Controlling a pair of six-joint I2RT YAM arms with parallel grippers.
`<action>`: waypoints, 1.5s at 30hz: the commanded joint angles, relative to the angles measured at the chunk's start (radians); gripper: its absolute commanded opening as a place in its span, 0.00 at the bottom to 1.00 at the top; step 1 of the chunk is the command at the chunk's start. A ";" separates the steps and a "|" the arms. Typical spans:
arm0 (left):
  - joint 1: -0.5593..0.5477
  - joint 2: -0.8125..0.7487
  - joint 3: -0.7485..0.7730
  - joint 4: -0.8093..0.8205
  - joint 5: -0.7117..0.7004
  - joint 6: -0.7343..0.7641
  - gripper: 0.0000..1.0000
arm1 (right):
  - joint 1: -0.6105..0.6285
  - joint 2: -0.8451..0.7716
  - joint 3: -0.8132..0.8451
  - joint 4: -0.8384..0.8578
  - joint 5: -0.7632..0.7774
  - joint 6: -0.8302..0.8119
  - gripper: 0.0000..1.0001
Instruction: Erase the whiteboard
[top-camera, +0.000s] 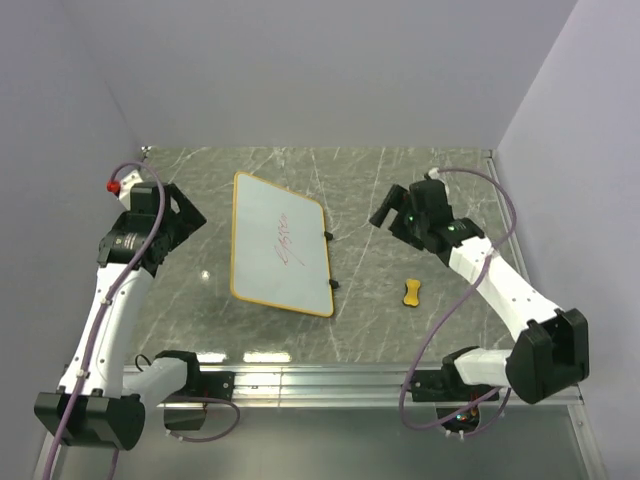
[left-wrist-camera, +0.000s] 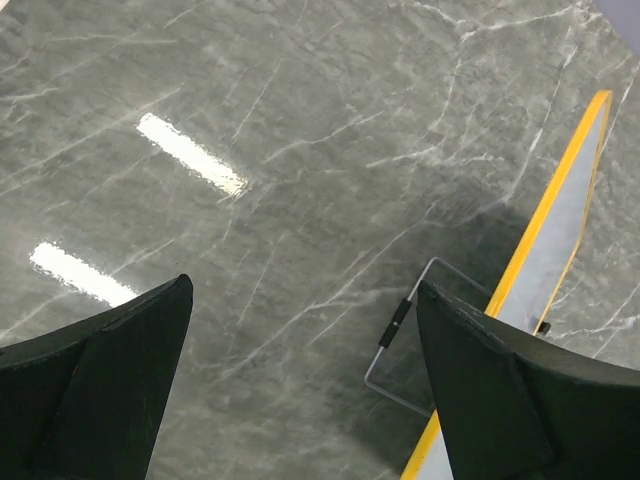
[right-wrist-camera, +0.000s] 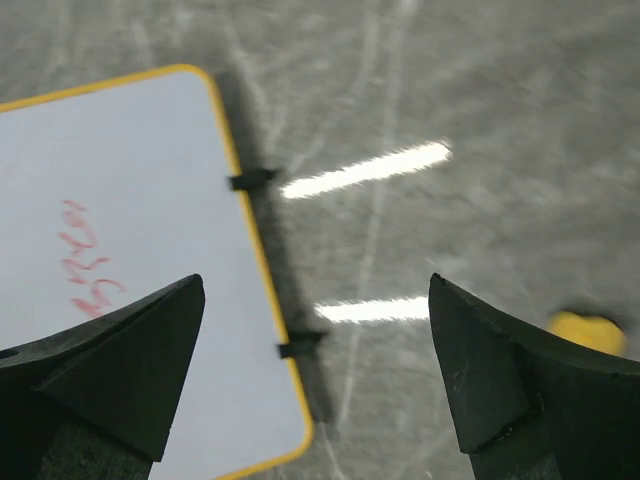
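Note:
The whiteboard (top-camera: 270, 215), white with a yellow-orange frame, stands tilted on the marble table with a small red scribble (top-camera: 287, 245) in its middle. A small yellow bone-shaped eraser (top-camera: 412, 292) lies to its right. My left gripper (top-camera: 190, 215) is open and empty, raised just left of the board. The left wrist view shows the board's framed edge (left-wrist-camera: 565, 215). My right gripper (top-camera: 385, 212) is open and empty, raised right of the board. In the right wrist view (right-wrist-camera: 316, 282) it hangs over the board's right edge (right-wrist-camera: 150, 200), with the scribble (right-wrist-camera: 85, 260) at left and the eraser (right-wrist-camera: 585, 330) at right.
A thin wire loop with a black sleeve (left-wrist-camera: 398, 325) sticks out beside the board's edge. Two small black clips (right-wrist-camera: 252, 180) sit on the board's right frame. White walls enclose the table on three sides. A metal rail (top-camera: 300, 380) runs along the near edge.

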 joint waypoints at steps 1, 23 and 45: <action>0.001 -0.053 -0.013 -0.014 0.017 0.003 0.99 | -0.015 -0.106 0.000 -0.154 0.109 0.040 1.00; 0.009 -0.096 -0.158 0.158 0.254 0.046 0.98 | -0.027 -0.045 -0.270 -0.354 0.247 0.057 0.70; 0.009 -0.017 -0.144 0.158 0.238 0.075 0.92 | -0.034 0.210 -0.191 -0.248 0.244 -0.001 0.47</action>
